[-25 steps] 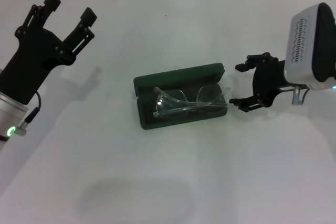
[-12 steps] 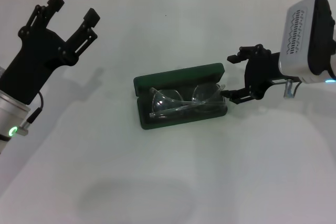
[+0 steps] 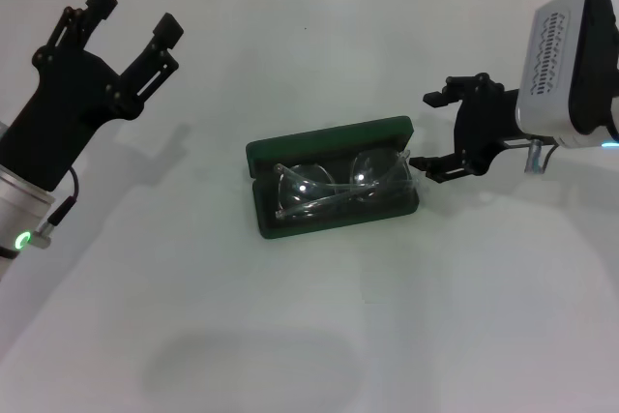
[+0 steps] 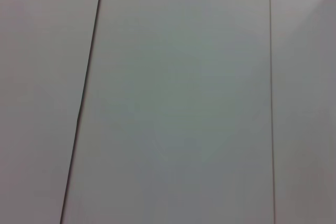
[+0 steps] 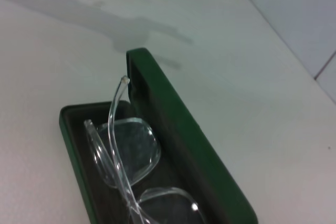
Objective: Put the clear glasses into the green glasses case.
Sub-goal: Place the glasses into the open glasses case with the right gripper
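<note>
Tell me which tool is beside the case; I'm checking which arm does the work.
The right tool, open at the end of the green glasses case holding the clear glasses. The left tool hovers open, far off.

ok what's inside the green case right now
The clear glasses lie in the open case, one arm tip poking up. The dark lining beneath them is partly hidden.
</note>
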### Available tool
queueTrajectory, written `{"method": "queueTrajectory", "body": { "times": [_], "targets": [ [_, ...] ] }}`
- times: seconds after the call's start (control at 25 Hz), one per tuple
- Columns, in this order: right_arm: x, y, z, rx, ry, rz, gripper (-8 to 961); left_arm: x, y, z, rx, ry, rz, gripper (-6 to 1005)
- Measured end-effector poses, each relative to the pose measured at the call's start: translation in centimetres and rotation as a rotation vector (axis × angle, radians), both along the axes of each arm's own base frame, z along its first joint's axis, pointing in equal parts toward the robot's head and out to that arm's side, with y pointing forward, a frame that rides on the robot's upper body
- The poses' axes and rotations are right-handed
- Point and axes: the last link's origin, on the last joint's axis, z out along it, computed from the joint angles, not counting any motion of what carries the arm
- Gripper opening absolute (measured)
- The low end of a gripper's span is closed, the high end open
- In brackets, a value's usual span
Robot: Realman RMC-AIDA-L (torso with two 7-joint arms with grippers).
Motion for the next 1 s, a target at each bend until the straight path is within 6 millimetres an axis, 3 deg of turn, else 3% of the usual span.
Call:
{"method": "queueTrajectory", "body": {
  "times": [0.68, 0.8, 0.96, 1.0],
  "targets": [
    [-1.4, 0.0, -1.7, -0.071, -0.016, 0.032, 844, 0.1, 0.1, 0.1, 0.005, 0.005, -0.006, 860],
    [-1.6, 0.1, -1.5, -0.065, 0.004, 0.031, 844, 0.1, 0.2, 0.1, 0.005, 0.006, -0.004, 860],
    [-1.3, 0.4, 0.0, -0.048, 0.050, -0.002, 844, 0.1, 0.3, 0.0, 0.004, 0.009, -0.001, 860],
    [-1.1, 0.4, 1.1, -0.058, 0.096, -0.033, 844, 0.1, 0.3, 0.0, 0.002, 0.008, 0.002, 860]
  ]
}}
